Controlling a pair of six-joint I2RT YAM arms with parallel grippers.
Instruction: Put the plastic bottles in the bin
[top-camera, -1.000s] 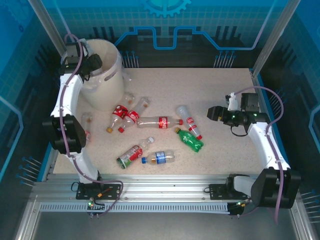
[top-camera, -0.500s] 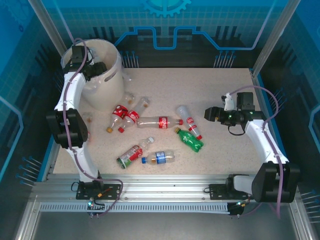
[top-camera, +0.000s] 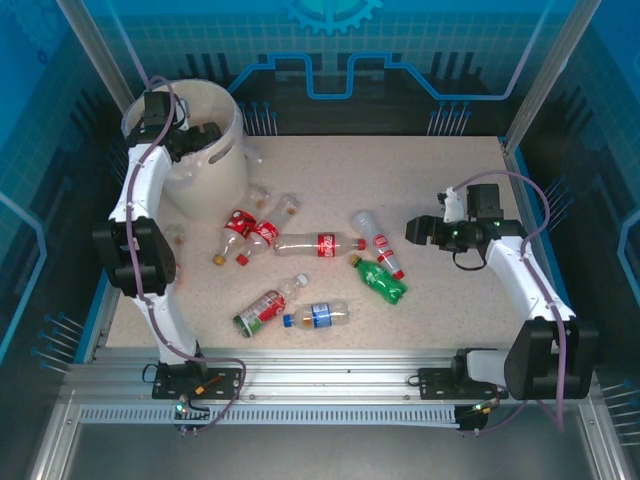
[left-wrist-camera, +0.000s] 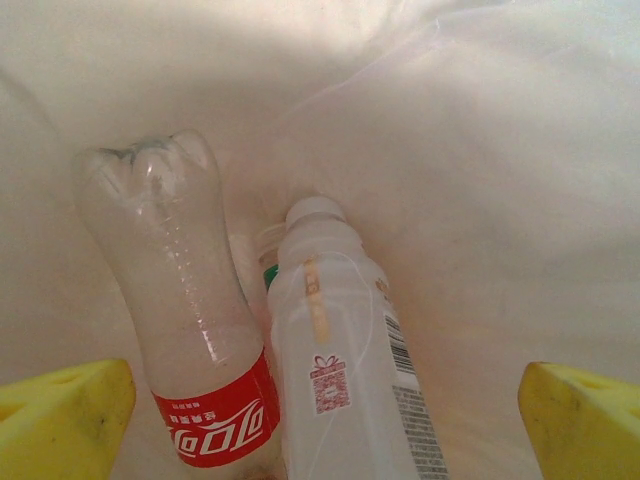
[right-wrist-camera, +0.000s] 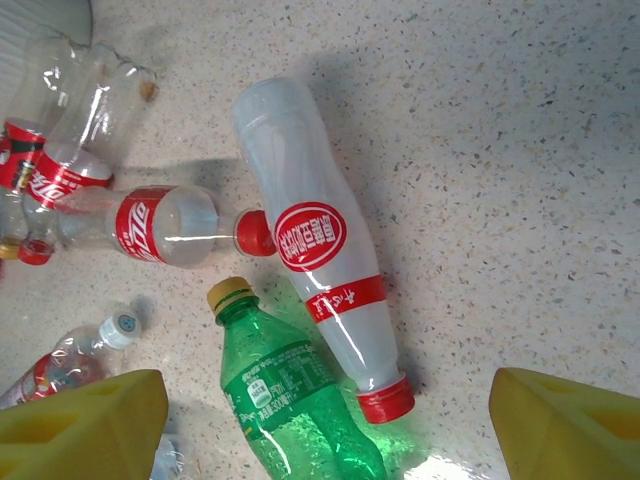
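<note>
The bin (top-camera: 222, 170) stands at the table's far left, and my left gripper (top-camera: 192, 140) hangs over its mouth. In the left wrist view that gripper (left-wrist-camera: 322, 415) is open, its yellow fingertips (left-wrist-camera: 65, 415) far apart. Below it two plastic bottles lie loose on the bin's liner: a red-labelled one (left-wrist-camera: 190, 330) and a white-labelled one (left-wrist-camera: 350, 350). My right gripper (top-camera: 412, 230) is open above the table, nothing between its fingers. Under it (right-wrist-camera: 325, 425) lie a green bottle (right-wrist-camera: 290, 400) and a white bottle with a red cap (right-wrist-camera: 320, 260).
More bottles lie mid-table: a long red-labelled one (top-camera: 318, 243), a blue-labelled one (top-camera: 322, 315), another red-labelled one (top-camera: 262, 310) and a cluster (top-camera: 240, 228) beside the bin. The bare table (top-camera: 450, 180) stretches to the far right.
My left arm swung further over the bin and its jaws opened wide. My right gripper crept left toward the green and white bottles.
</note>
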